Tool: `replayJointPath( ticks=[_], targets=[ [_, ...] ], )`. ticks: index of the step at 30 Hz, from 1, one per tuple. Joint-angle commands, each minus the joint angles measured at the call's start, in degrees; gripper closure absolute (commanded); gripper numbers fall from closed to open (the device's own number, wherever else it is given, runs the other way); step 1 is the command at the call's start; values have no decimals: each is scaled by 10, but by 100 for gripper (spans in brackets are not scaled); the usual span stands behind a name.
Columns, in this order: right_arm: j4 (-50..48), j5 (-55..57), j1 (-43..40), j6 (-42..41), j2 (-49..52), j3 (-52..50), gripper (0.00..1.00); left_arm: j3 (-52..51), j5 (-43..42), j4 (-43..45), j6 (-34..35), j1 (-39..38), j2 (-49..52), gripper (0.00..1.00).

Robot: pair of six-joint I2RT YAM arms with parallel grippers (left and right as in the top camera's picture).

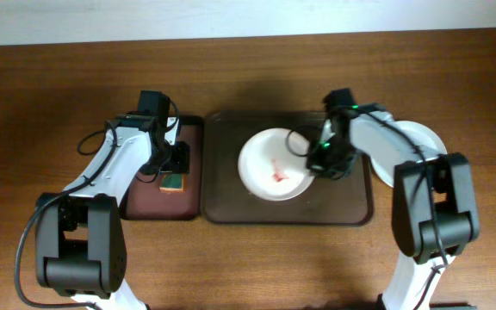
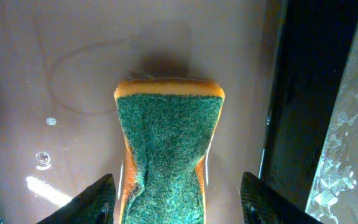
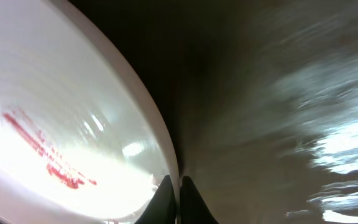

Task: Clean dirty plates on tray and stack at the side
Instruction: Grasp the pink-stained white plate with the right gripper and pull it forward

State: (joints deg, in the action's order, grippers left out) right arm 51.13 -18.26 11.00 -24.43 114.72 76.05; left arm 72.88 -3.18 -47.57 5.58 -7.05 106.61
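A white plate with a red sauce smear at its centre lies on the dark brown tray. My right gripper is shut on this plate's right rim. The right wrist view shows the fingers pinching the rim of the plate, with the red smear on it. A second white plate lies on the table right of the tray, partly under the right arm. My left gripper is open, its fingers either side of a green-and-orange sponge without touching it.
The sponge lies on a smaller maroon tray left of the big tray. Water drops sit on the maroon tray's floor. Its black rim runs along the right side of the left wrist view.
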Motion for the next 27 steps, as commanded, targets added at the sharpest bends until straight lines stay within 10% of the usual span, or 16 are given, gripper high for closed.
replayJointPath(
  ticks=[1, 5, 11, 27],
  targets=[
    [11, -29, 48, -108, 6, -2, 96, 12, -7, -1, -1, 1, -15, 38],
    [-16, -50, 36, -69, 4, 7, 57, 12, -7, -1, -1, 1, -15, 37],
    [-106, 9, 0, 211, 4, 24, 65, 12, -7, -1, -1, 1, -15, 37],
    [-120, -15, 48, 225, 15, 11, 65, 12, -7, -1, -1, 1, -15, 37]
  ],
)
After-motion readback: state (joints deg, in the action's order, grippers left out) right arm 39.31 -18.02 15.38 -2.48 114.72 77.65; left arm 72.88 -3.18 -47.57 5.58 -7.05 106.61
